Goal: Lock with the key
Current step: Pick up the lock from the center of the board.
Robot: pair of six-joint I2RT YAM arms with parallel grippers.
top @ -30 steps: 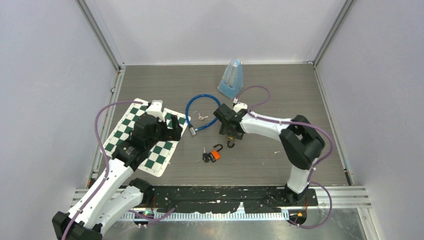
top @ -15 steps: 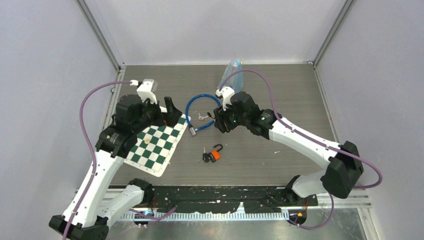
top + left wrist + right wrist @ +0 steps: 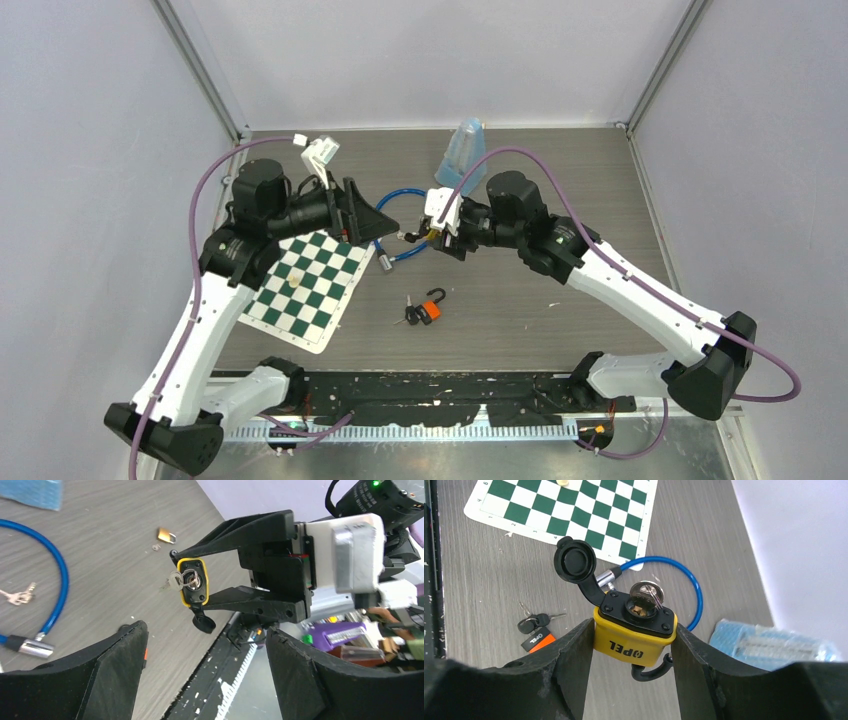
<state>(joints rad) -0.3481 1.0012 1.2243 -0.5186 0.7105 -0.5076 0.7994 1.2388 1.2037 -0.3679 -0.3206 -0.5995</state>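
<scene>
A yellow padlock (image 3: 634, 635) with a black top is held in the air, my right gripper (image 3: 631, 625) shut on its two sides. A silver key (image 3: 646, 592) sits in its keyhole, the black dust cap (image 3: 574, 562) is flipped open, and the black shackle (image 3: 654, 670) curves below the body. My left gripper (image 3: 206, 629) is open and faces the padlock (image 3: 194, 582) and key (image 3: 176, 580) from a short distance, touching neither. From above, the left gripper (image 3: 385, 225) and right gripper (image 3: 437, 232) meet over the table's middle.
A blue cable lock (image 3: 395, 215) lies under the grippers with small keys (image 3: 17, 596) inside its loop. An orange padlock with black keys (image 3: 430, 308) lies nearer the front. The chessboard mat (image 3: 300, 290) is at left, a blue translucent object (image 3: 462, 155) at the back, and a small brass padlock (image 3: 166, 535) on the table.
The right arm lifted the padlock off the table and turned it toward the left. The left arm rose off the chessboard and swung right, so the grippers now face each other.
</scene>
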